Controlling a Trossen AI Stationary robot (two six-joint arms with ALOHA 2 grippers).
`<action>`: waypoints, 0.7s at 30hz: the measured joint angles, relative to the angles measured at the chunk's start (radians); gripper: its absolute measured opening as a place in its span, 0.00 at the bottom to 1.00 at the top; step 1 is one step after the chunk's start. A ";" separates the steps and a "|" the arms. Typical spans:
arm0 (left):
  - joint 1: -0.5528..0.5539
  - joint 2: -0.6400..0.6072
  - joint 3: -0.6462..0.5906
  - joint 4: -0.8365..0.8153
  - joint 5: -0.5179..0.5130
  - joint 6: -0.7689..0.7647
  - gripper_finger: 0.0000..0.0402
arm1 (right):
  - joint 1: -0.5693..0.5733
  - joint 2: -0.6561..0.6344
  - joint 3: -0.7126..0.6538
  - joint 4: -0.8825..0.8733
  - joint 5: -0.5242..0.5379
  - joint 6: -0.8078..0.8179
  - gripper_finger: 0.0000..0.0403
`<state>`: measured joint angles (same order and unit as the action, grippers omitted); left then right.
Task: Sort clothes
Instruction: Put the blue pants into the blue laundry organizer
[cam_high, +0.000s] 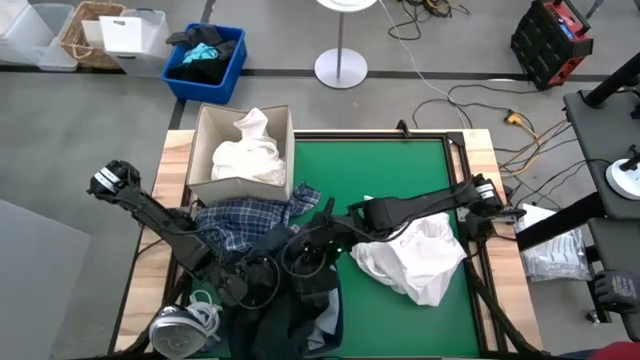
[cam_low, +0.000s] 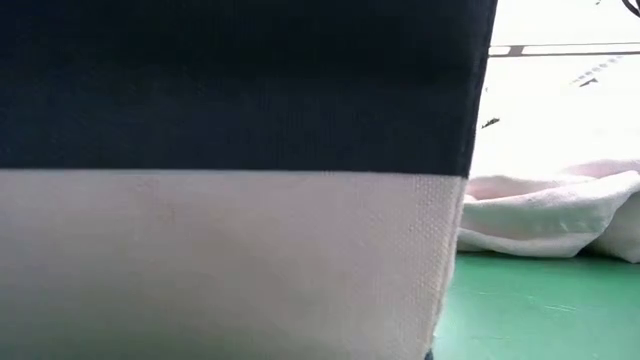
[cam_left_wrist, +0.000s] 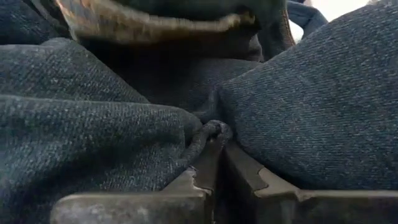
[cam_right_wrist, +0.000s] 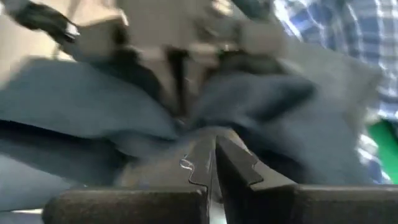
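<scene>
- Your green table mat (cam_high: 400, 170) carries the pile; most of the garments sit at its near-left part, with one white heap off to the right.
- The dark navy piece (cam_high: 295, 315) is the largest in the pile, spread at the near edge of the mat between the two arms. In the low view a dark cloth with a white band (cam_low: 230, 180) hangs right in front of the lens and blocks most of that picture.
- The white shirt (cam_high: 415, 258) lies crumpled on the mat just under the right arm, apart from the dark pile; you can also see it low at the right of the low view.
- The cardboard box (cam_high: 205, 150) stands at the far-left edge of the mat with another white garment (cam_high: 245, 155) bunched inside it.
- The blue-white plaid shirt (cam_high: 245, 218) lies just in front of the box, touching the dark piece.
- Your left gripper (cam_left_wrist: 214, 146) is down in the pile; its fingers are pressed together on a fold of dark denim-like cloth (cam_left_wrist: 323, 106).
- Your right gripper (cam_right_wrist: 212, 152) reaches in from the right to the same spot, its fingers closed on dark blue cloth, plaid showing beyond.
- A grey rounded object (cam_high: 178, 328) sits at the near-left corner.
</scene>
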<state>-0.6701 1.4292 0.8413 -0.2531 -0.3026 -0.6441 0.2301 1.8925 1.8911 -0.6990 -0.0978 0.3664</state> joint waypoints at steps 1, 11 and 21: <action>0.005 0.000 0.000 0.003 -0.003 0.002 0.00 | 0.007 -0.006 0.002 0.015 -0.001 0.000 0.03; 0.023 0.001 -0.003 0.008 -0.073 -0.012 0.00 | 0.082 -0.009 0.016 0.138 -0.017 -0.010 0.08; 0.024 0.009 0.044 -0.017 -0.073 0.014 0.00 | 0.107 0.131 0.000 0.455 -0.268 -0.120 0.12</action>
<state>-0.6457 1.4383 0.8849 -0.2706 -0.3760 -0.6302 0.3370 2.0238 1.8912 -0.2443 -0.3662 0.2465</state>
